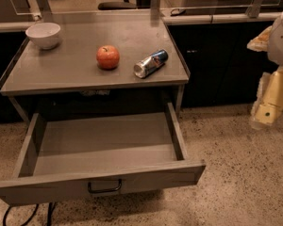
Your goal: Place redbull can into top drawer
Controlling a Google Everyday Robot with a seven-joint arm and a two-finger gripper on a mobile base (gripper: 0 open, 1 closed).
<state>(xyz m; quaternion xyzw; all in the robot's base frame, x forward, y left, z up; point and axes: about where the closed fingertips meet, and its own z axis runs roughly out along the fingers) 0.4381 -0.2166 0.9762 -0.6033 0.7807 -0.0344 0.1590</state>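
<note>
- Camera view: redbull can [151, 63] lying sideways on table [61, 72], 3 o'clock of apple [108, 57]; prone to rolling if nudged.
- Top drawer [104, 142] open, 6 o'clock of can.
- Gripper [265, 112] far off at 3 o'clock; open and empty.

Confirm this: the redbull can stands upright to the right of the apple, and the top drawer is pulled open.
One error: the camera view shows the redbull can lying on its side, not upright. It is to the right of the apple, and the top drawer is pulled open. The pincer hangs at the far right.
</note>
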